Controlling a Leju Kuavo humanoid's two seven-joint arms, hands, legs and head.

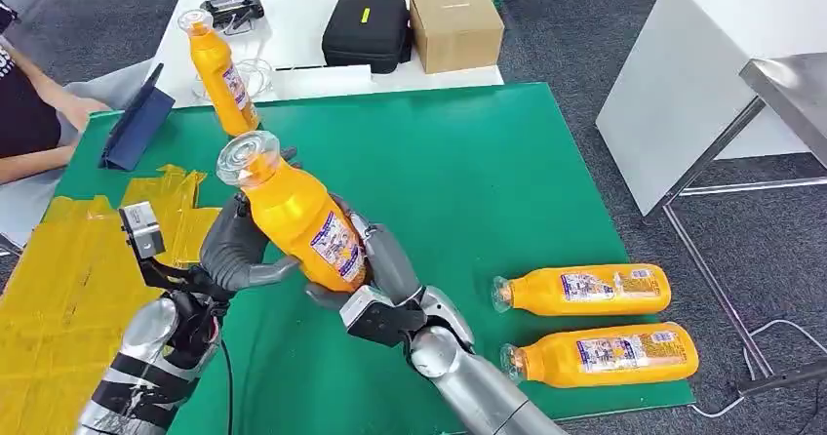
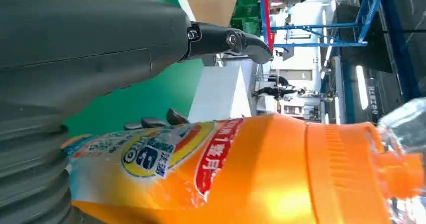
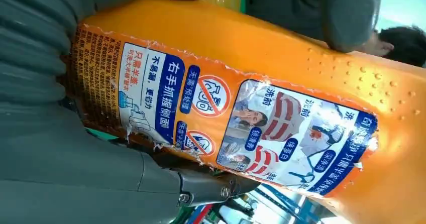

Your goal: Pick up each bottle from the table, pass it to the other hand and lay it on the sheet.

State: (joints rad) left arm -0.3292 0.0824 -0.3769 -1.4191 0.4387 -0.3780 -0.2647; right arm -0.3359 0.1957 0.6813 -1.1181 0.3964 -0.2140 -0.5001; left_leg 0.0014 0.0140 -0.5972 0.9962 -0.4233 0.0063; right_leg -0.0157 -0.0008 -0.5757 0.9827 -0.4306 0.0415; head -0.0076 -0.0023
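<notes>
Above the green sheet (image 1: 468, 172) that covers the desk, both hands meet on one orange detergent bottle (image 1: 297, 211). The left hand (image 1: 234, 250) has its fingers (image 1: 278, 271) open against the middle from the left; the right hand (image 1: 385, 264) clasps the lower body from the right and beneath, fingers closed on the label. The bottle is clear of the sheet, tilted, long axis running from its base near the hands up and away to the left, its clear cap (image 1: 247, 156) the highest point. Its body is opaque orange plastic.

A second orange bottle (image 1: 222, 74) stands upright at the sheet's far edge, cap up. Two more lie on their sides near the right edge of the sheet, one (image 1: 585, 290) just beyond the other (image 1: 603, 353), parallel, caps pointing left. On the white desk (image 1: 293, 40) behind sit a black case (image 1: 366, 30) and a closed cardboard box (image 1: 454, 23)
</notes>
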